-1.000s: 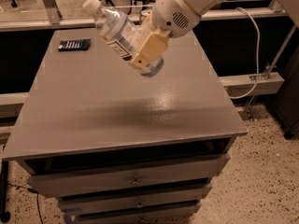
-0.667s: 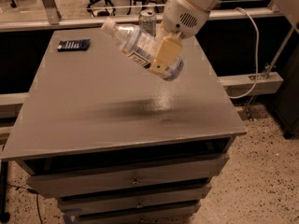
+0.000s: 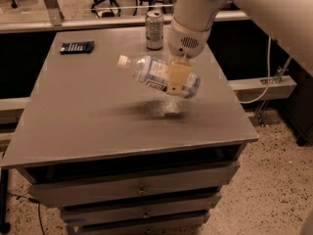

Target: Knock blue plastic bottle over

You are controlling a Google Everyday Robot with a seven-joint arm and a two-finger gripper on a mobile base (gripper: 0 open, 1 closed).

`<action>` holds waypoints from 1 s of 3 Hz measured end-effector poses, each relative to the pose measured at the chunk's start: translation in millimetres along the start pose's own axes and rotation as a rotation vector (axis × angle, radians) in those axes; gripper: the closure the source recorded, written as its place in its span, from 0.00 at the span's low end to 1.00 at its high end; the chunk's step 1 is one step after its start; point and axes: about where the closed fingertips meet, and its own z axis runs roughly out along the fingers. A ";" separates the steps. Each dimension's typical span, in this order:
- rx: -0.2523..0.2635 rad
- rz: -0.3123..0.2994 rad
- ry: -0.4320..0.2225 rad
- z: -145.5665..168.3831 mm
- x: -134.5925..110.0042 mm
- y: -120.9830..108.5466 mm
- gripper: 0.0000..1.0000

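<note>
The blue plastic bottle is clear with a white cap and a white-and-blue label. It is tilted almost flat, cap to the left, held in the air above the middle of the grey table. My gripper comes down from the white arm at the top and is shut on the bottle's lower half. One tan finger lies across the front of the bottle; the other is hidden behind it.
A silver drink can stands upright at the table's back edge, just behind the gripper. A dark flat object lies at the back left. Drawers sit below the tabletop. A cable runs along the right.
The gripper has moved right and down with the bottle in it. The bottle has tipped closer to horizontal and hangs nearer the tabletop. The can now shows behind it.
</note>
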 end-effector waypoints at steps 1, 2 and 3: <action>-0.027 -0.016 0.031 27.6 -7.5 6.9 0.82; -0.037 -0.038 0.021 40.6 -24.6 15.3 0.59; -0.051 -0.062 0.004 53.4 -41.3 22.8 0.35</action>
